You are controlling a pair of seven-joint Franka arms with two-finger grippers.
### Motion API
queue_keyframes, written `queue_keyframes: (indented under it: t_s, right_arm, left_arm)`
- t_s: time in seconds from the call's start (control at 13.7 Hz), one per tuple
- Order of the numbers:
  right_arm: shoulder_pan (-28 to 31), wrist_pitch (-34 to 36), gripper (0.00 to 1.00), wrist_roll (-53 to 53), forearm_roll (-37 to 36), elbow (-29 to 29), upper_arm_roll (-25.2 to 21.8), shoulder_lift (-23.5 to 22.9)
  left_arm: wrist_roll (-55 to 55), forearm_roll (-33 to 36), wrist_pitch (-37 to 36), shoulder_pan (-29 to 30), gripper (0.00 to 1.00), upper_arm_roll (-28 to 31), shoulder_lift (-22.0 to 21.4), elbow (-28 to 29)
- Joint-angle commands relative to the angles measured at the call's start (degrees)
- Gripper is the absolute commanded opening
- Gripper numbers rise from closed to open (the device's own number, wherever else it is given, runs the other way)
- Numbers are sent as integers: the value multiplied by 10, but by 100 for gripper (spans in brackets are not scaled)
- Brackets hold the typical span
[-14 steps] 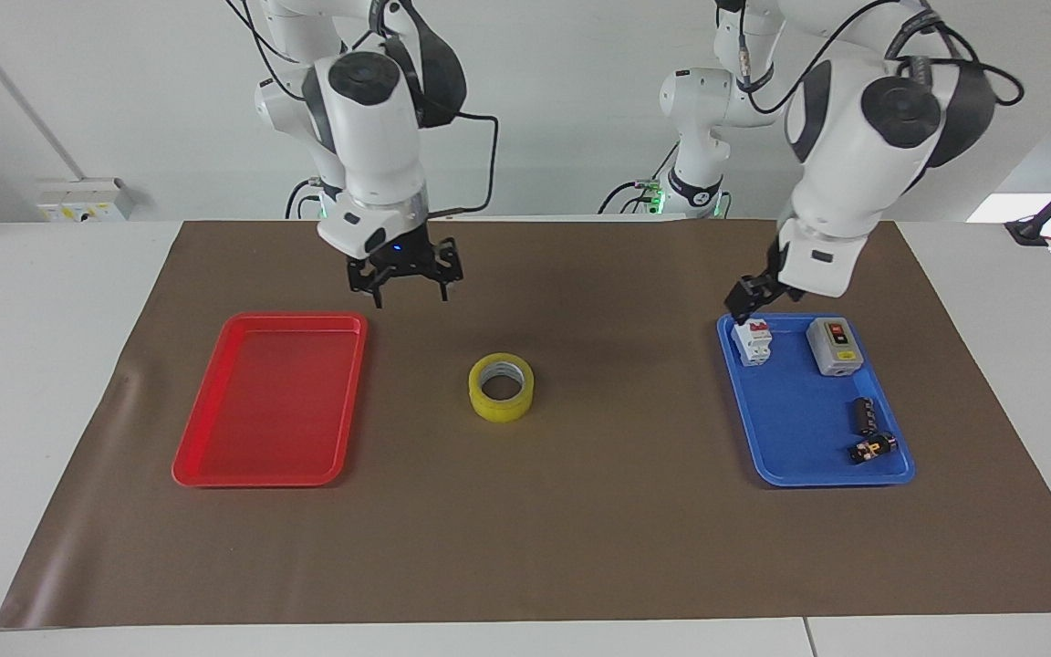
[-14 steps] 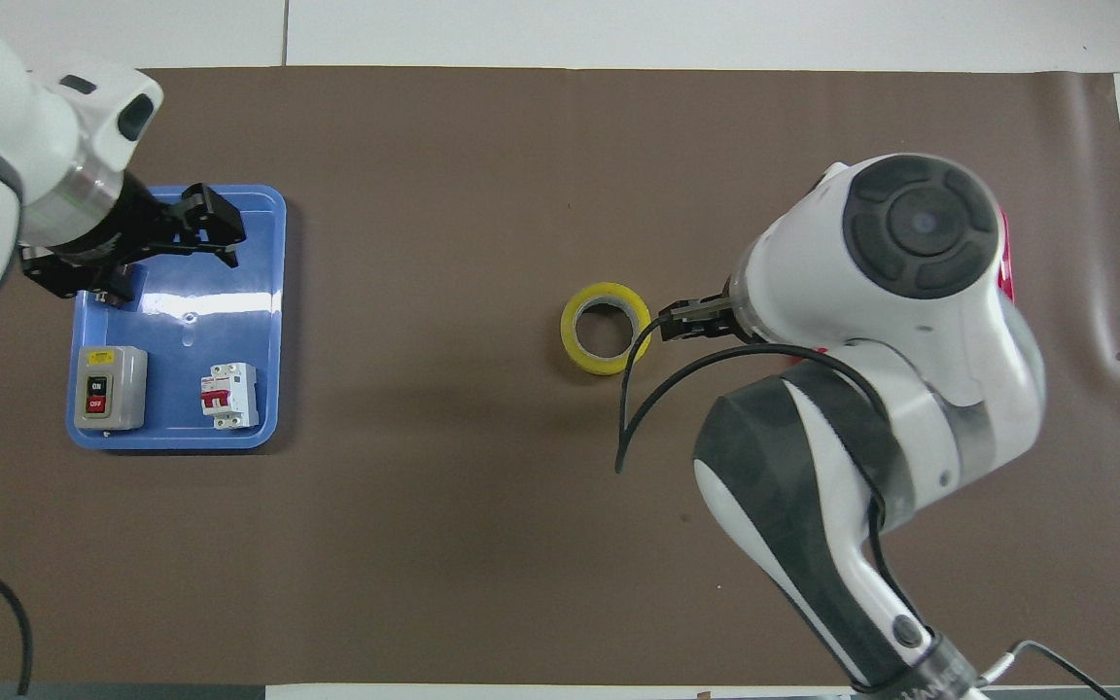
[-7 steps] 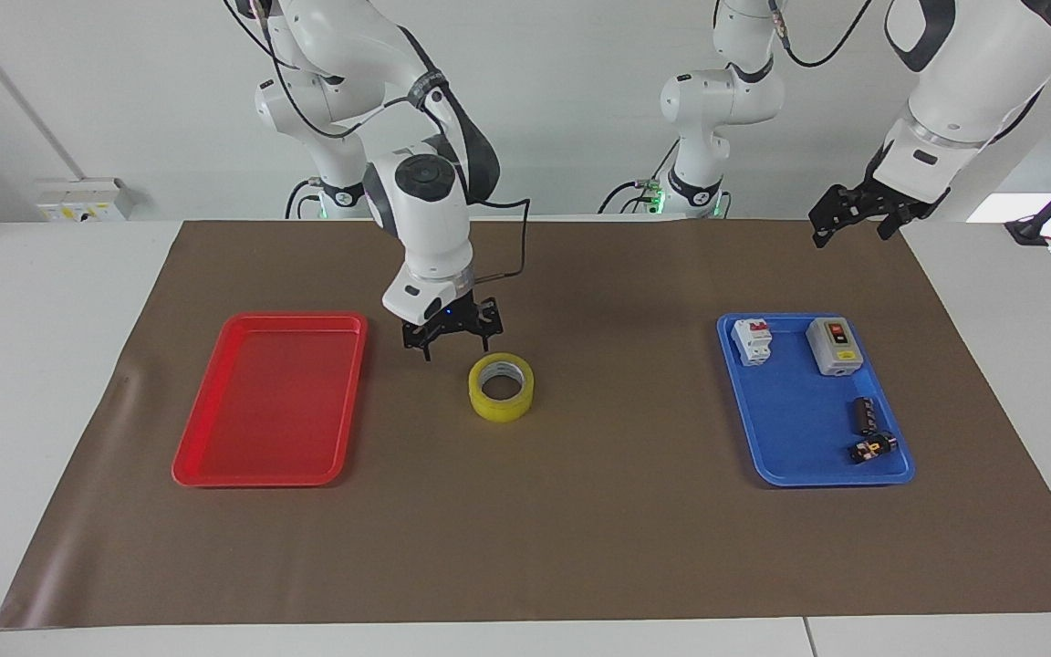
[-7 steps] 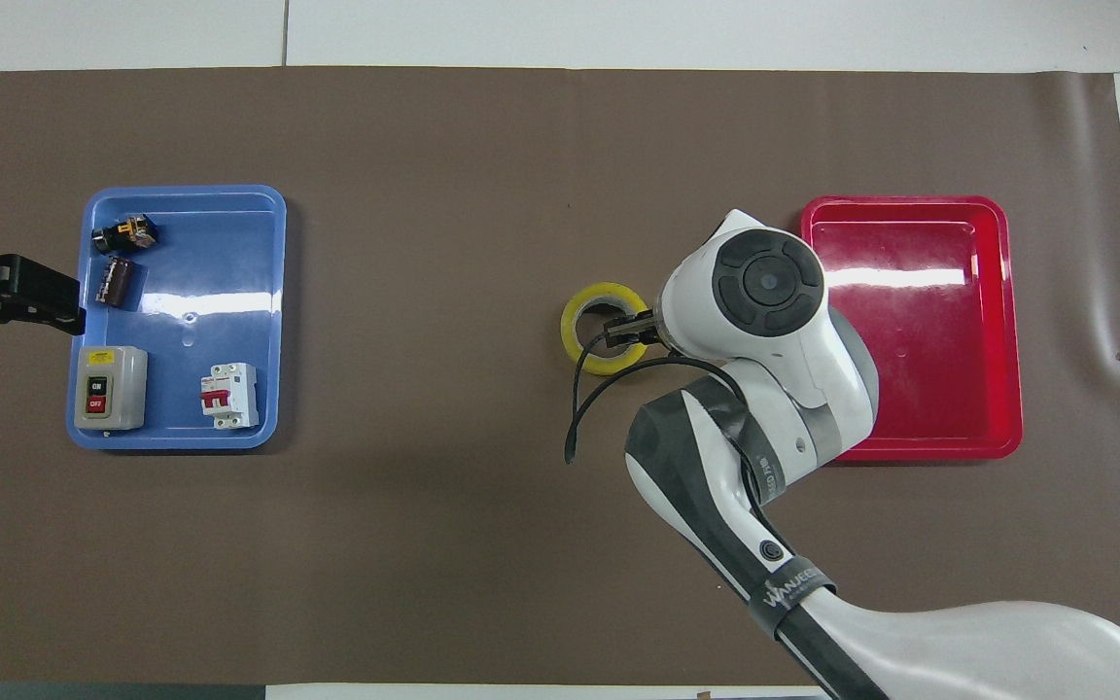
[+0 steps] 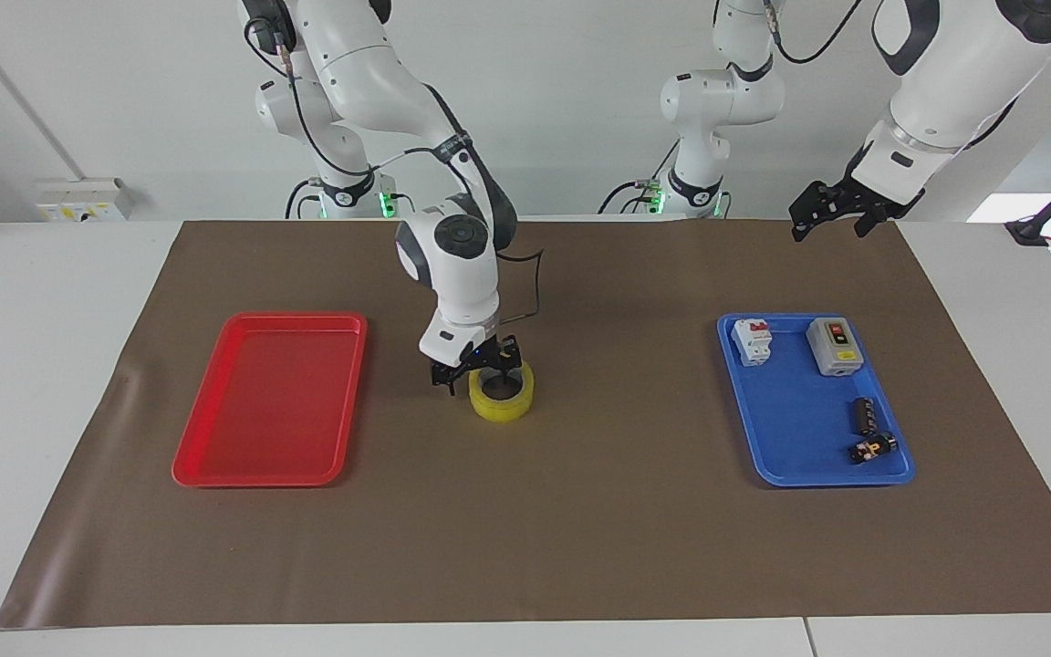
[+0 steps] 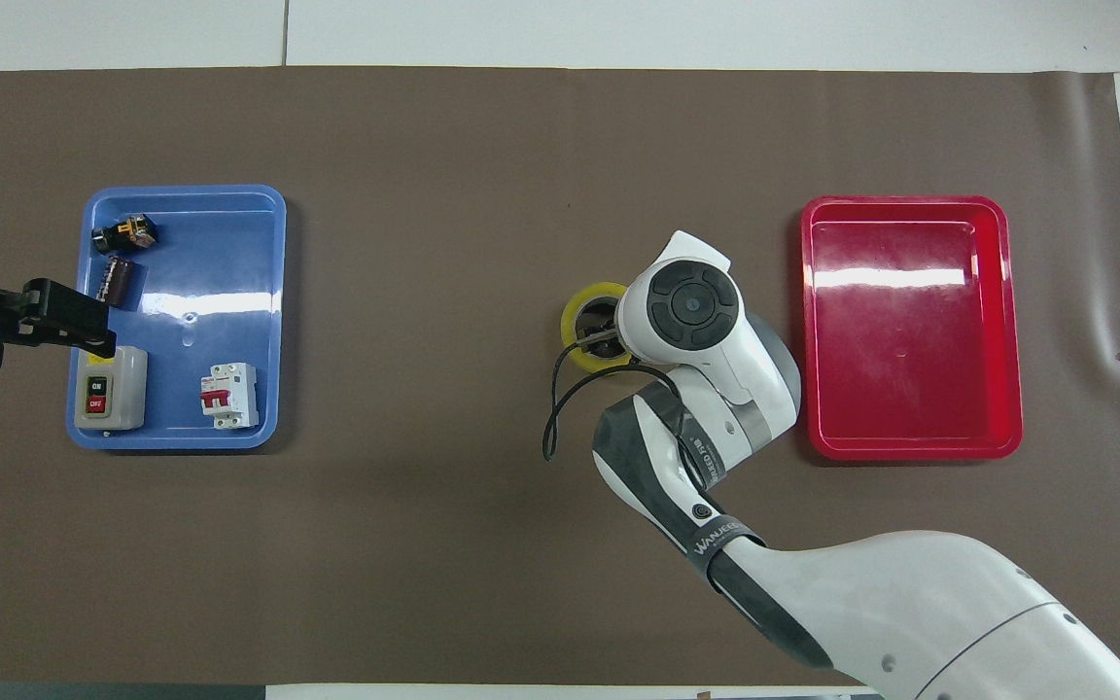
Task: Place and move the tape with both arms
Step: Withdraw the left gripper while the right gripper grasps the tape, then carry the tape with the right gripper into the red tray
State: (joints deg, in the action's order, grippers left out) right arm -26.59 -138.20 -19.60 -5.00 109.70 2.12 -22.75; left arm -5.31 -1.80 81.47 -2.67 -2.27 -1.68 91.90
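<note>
Black and two-fingered, the right tool is down at the ring-shaped roll of translucent yellow packing tape, which lies flat on the brown paper sheet covering the white counter, about midway between the two trays. Its fingers are spread: one stands outside the roll on the side toward the right arm's end of the counter, the other reaches down into the roll's hole, so the wall of the ring lies between them, not yet pinched as far as can be seen. From overhead the white wrist of the right arm covers only the right part of the roll, leaving most of the yellow ring showing.

Going across the facing view from its left edge: the shallow red rectangular plastic tray lies toward the right arm's end with nothing in it; then come the tape and right tool; then the blue rectangular plastic tray toward the left arm's end. This tray holds a white circuit breaker with a red lever, a grey switch box with red and black buttons, a dark cylindrical capacitor and a small black component with yellow marks.

Raised in the air over the edge of the brown sheet, the left tool hangs with its fingers spread and nothing between them; this arm waits.
</note>
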Motion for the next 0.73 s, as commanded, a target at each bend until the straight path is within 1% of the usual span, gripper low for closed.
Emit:
queue_keyframes:
  t_s: [0.0, 0.07, 0.22, 0.29, 0.36, 0.51, 0.58, 0.66]
  right_arm:
    - [5, -17, 4, -8, -12, 4, -1, -6]
    - [7, -17, 0, -8, -12, 4, -1, -6]
    - [8, -13, 0, -11, -12, 0, -1, -7]
    - [11, 3, 0, -11, -12, -10, -1, -6]
    - [14, 34, 0, -11, -12, -30, -1, -6]
    - [28, 126, 0, -10, -12, -88, -4, 2]
    - [46, 157, 0, -3, -12, -95, -6, 29]
    - [80, 179, 0, 14, -11, -90, -5, 62]
  left_arm:
    - [7, -17, 12, -15, 100, 17, -7, 8]
    - [7, -17, 11, -14, 100, 16, -7, 5]
    - [6, -15, 11, -15, 100, 7, -10, 4]
    - [7, -15, 13, -14, 100, 7, -10, 3]
    - [7, -15, 12, -13, 100, 7, -10, 4]
    - [7, -16, 10, -8, 100, 9, -14, 3]
    - [8, -16, 10, -8, 100, 10, -18, 4]
    - [7, -16, 9, -8, 100, 10, -26, 6]
